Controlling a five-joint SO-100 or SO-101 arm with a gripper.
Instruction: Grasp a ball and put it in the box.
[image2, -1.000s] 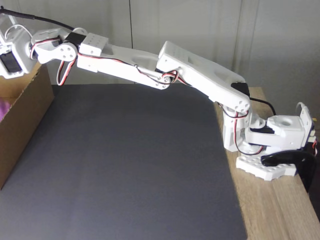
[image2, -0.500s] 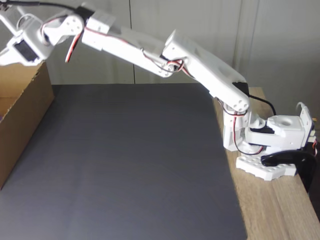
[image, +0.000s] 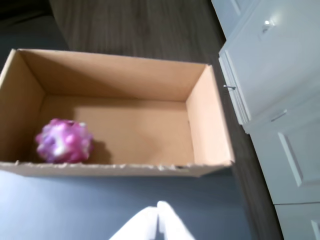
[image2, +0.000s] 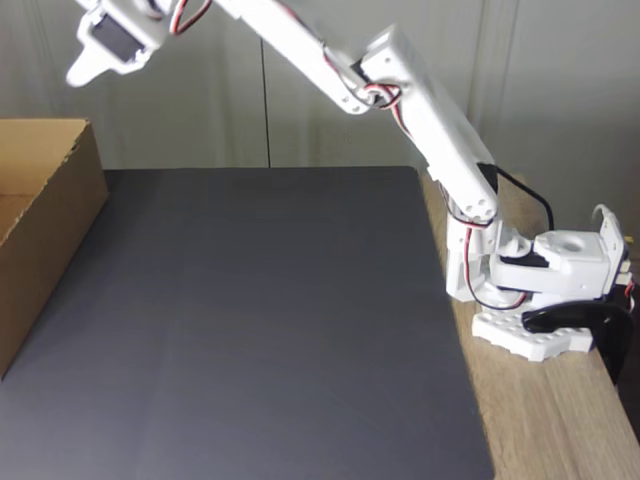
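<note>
Materials and finishes around the box

The box (image: 207, 120) is made of matt brown corrugated cardboard; inside it, a knobbly, slightly glossy ball (image: 64, 141) is seen. Beside the box, a matt dark mat (image2: 260, 330) is laid on grained wood table (image2: 560, 420); the arm (image2: 430, 120) is smooth white plastic.

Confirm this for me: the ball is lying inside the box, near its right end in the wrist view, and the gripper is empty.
One detail is wrong. In the wrist view the ball lies inside the box near its left end, not its right. The rest stands: the gripper, at the bottom edge of that view, holds nothing, its fingertips together.
</note>
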